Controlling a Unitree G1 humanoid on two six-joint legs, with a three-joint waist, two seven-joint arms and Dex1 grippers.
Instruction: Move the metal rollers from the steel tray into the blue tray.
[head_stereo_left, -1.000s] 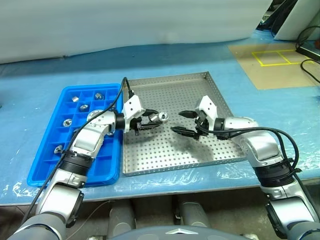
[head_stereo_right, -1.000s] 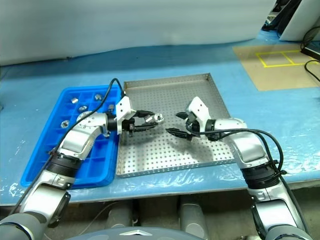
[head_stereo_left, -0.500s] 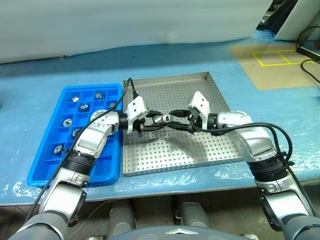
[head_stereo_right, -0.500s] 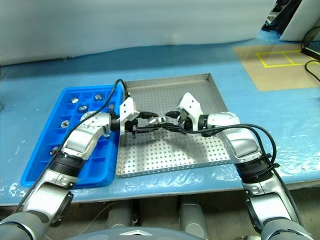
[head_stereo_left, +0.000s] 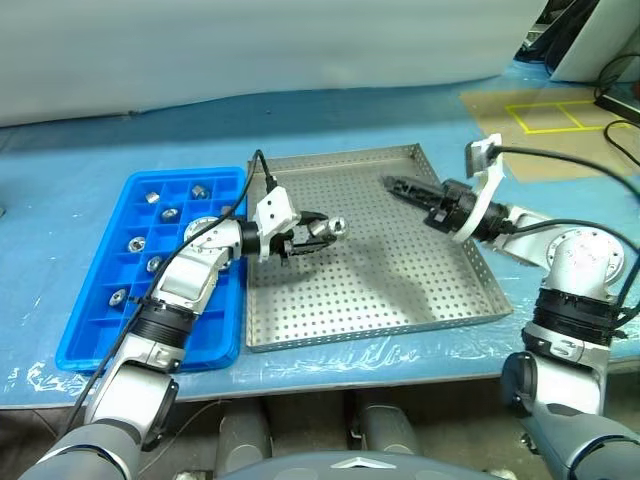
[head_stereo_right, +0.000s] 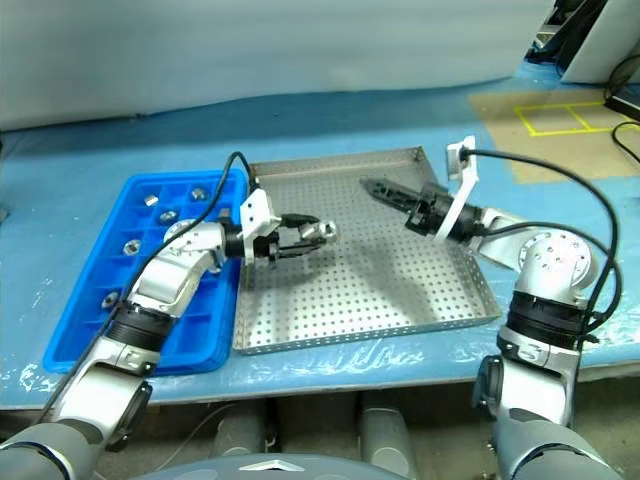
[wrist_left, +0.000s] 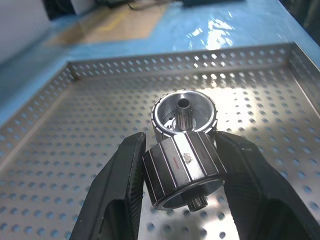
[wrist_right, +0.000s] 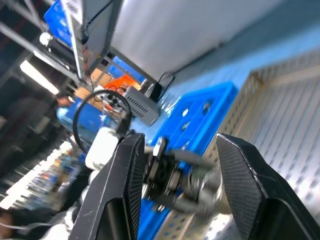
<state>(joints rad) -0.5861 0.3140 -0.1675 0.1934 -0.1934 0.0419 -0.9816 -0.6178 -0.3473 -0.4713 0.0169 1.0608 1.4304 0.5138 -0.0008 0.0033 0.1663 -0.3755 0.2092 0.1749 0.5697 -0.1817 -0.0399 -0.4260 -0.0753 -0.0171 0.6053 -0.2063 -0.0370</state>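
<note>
Bright, even overhead light; soft shadows fall on the steel tray (head_stereo_left: 400, 290). Glare spots the blue counter (wrist_left: 220, 27) covering in the left wrist view. The right wrist view is motion-blurred, its background smeared.

Items you had in view, apart from the work pieces:
- Bench (head_stereo_left: 90, 180), covered in glossy blue sheeting.
- Pale backdrop (head_stereo_left: 250, 45) behind the bench's far edge.
- Tan mat (head_stereo_left: 545, 130) at the far right corner, marked with yellow tape squares (head_stereo_left: 550, 112).
- Black cables (head_stereo_left: 618, 85) near the right edge, beside the mat.
</note>
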